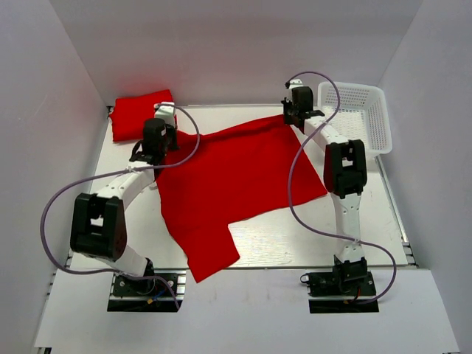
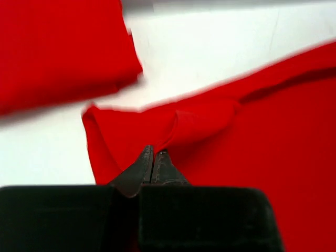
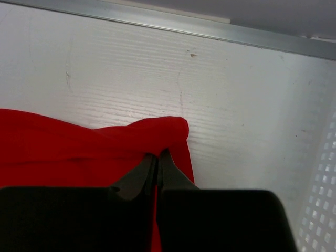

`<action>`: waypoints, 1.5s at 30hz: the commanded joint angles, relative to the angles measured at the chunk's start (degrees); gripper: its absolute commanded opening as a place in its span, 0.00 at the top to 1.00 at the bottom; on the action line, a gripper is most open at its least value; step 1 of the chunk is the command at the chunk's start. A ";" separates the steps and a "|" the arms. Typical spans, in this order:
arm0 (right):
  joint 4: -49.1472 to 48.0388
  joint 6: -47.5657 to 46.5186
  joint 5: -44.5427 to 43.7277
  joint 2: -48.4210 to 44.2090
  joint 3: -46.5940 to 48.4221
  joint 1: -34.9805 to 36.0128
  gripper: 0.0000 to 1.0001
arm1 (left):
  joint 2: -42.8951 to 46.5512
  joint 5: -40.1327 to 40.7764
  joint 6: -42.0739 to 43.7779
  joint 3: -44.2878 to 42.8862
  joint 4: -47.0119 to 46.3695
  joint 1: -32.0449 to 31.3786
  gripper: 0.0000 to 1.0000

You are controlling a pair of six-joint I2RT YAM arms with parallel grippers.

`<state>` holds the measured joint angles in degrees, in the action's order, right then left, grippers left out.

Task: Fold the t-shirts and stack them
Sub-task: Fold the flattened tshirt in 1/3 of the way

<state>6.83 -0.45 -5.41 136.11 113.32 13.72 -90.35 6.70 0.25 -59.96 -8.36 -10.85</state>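
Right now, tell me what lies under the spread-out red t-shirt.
Mostly the white table shows around the spread t-shirt, which lies mostly flat on it with no obvious bulge. Anything beneath the cloth is covered and cannot be seen.

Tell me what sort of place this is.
Probably a robotics lab test cell, not a home: plain white walls box in a white table, a left arm and right arm are bolted at its near edge, with a spread t-shirt on it and a basket at its far right corner.
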 commanded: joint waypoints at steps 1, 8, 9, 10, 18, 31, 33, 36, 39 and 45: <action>-0.59 -1.05 -0.30 -6.56 -1.78 -0.79 1.00 | 7.18 -2.39 -4.20 4.59 8.08 -0.93 1.00; 1.26 -2.27 -1.97 -10.86 -7.92 -1.15 1.00 | 13.26 -5.12 -10.09 10.92 14.93 -2.95 1.00; 1.60 -2.28 -2.06 -11.13 -8.46 -1.23 1.00 | 15.01 -4.25 -10.10 10.92 15.91 -3.56 1.00; 2.22 -2.45 -1.80 -11.92 -8.81 -1.50 1.00 | 16.15 -1.89 -10.88 11.53 16.96 -3.56 1.00; 6.08 -2.98 -0.48 -13.33 -8.55 -1.94 1.00 | 25.48 1.83 -15.89 14.61 22.32 -4.70 1.00; 9.69 -2.63 -0.30 -15.53 -15.15 -1.85 0.96 | 27.33 -6.43 -22.83 22.52 27.43 -6.29 1.00; 11.18 -2.45 0.39 -15.01 -14.36 -1.94 0.84 | 26.71 -9.23 -23.45 22.52 30.06 -6.29 1.00; 14.08 -2.11 -2.13 -15.43 -13.91 -1.68 0.61 | 26.71 -14.32 -23.98 24.27 31.21 -7.42 0.85; 14.53 0.01 -2.16 -16.93 -15.67 -1.67 0.33 | 27.33 -15.49 -24.60 23.50 34.10 -7.43 0.45; 12.51 -0.17 3.82 -19.31 -16.03 -1.24 0.10 | 26.71 -9.18 -26.00 16.73 38.16 -7.96 0.00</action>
<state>20.67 -0.64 -5.43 121.16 96.62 12.12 -64.34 -5.39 -24.58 -37.98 28.23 -18.61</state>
